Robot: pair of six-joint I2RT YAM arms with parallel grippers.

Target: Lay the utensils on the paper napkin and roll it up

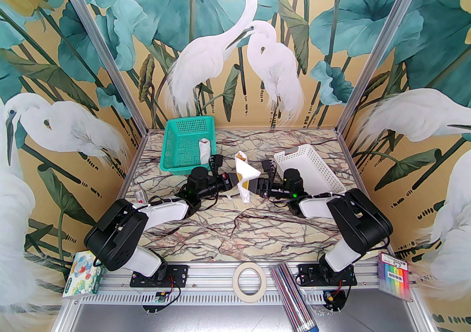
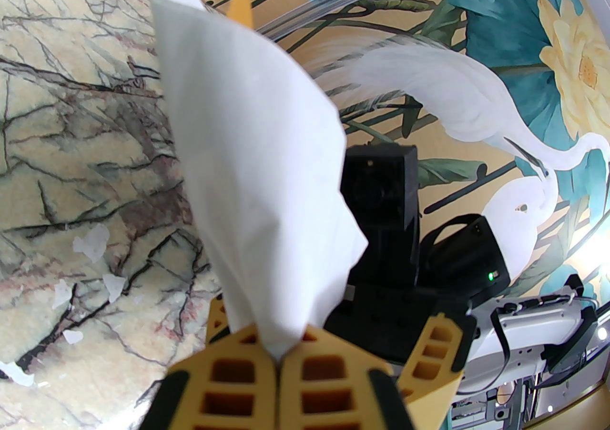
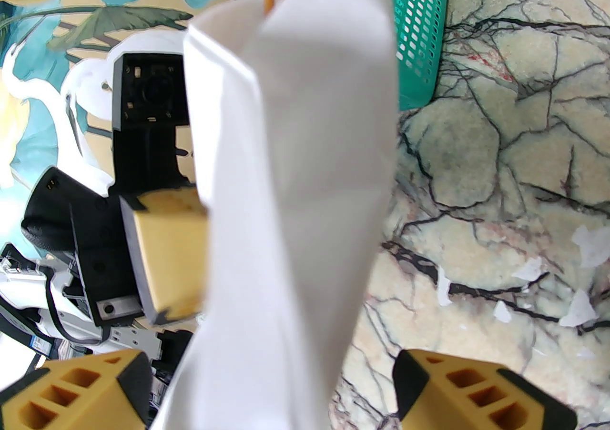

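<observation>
The near half of the table (image 1: 235, 235) lies open. Far left stands the green basket (image 1: 184, 146), far right the white basket (image 1: 312, 167). Between them the paper napkin (image 1: 245, 175), held up, blocks the middle, with the left gripper (image 1: 237, 179) and right gripper (image 1: 254, 185) at its sides

The top external camera looks down from high above the near edge of the table (image 1: 235, 227) and sees all of it from far. The left wrist camera (image 3: 152, 90) and the right wrist camera (image 2: 381, 185) face each other, both very close to the paper napkin (image 1: 244, 176), which stands in the middle of each frame. All three views share this napkin and the marble surface around it.
</observation>
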